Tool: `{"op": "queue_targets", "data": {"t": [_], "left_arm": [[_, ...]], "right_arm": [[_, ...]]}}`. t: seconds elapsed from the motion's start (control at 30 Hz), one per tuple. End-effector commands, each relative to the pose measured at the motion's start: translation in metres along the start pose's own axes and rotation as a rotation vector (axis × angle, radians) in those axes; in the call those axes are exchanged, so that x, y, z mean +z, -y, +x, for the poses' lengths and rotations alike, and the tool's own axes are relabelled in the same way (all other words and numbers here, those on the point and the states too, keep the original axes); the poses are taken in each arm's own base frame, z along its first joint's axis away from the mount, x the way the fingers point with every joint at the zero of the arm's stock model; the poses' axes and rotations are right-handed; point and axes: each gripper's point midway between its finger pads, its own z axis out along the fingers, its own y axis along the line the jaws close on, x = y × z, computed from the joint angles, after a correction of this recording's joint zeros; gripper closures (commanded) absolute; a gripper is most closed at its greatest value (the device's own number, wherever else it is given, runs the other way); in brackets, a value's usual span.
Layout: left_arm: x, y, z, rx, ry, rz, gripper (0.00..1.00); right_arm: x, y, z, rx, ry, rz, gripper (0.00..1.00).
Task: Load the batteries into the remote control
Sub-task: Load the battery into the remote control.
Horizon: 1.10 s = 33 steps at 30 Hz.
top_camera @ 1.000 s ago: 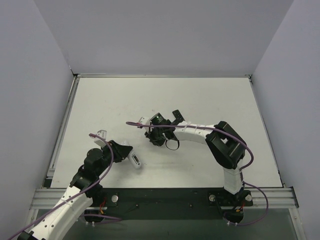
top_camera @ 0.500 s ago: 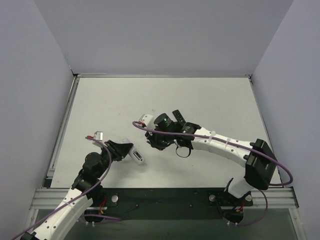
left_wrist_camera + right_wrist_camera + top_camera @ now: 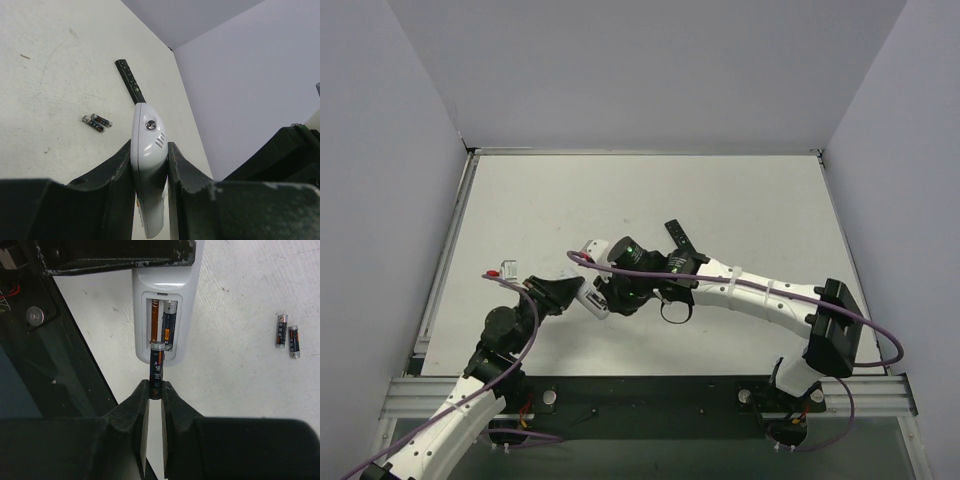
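- Jaws of the right gripper (image 3: 156,387) are clenched on the lower end of one battery (image 3: 157,365). Its long axis runs straight ahead from the fingers.
- Directly beyond the battery's silvery tip lies the open compartment (image 3: 162,327) of the remote control (image 3: 160,282). The tip sits at the compartment's near end wall, roughly on the line between the two slots.
- The slots run parallel to the held battery. The right slot holds a loaded cell (image 3: 169,322); the left slot (image 3: 154,320) shows only a coppery contact and appears vacant.
- Judgement: the coming move turns on a slight shift toward the left slot, then laying the battery down lengthwise. The right arm is the nearer one.
- Jaws of the left gripper (image 3: 149,160) grasp the remote control by its long edges, raised off the counter (image 3: 240,300) with its back facing the right wrist camera.
- Further off, two spare batteries (image 3: 282,330) lie side by side on the counter, with a black remote (image 3: 130,80) beyond them.
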Motion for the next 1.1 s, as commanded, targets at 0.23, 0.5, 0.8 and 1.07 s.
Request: {"op": "queue_targets", "data": {"t": [0.23,0.5,0.8,1.07], "left_arm": [[0.0,-0.011,0.005,-0.032,0.025,0.025,1.0],[-0.001,-0.009,0.006,-0.056,0.028,0.041,1.0],[-0.001,-0.004,0.01,-0.098,0.013,0.075,1.0],[-0.001,0.002,0.01,-0.115,0.002,0.098,1.0]], "right_arm": [[0.005,-0.007,-0.015,0.03,-0.024,0.014,1.0],[0.007,-0.013,-0.02,0.018,-0.023,0.0,1.0],[0.006,-0.014,-0.026,0.008,-0.009,0.004,1.0],[0.006,-0.013,-0.031,-0.003,-0.002,0.007,0.98]]}}
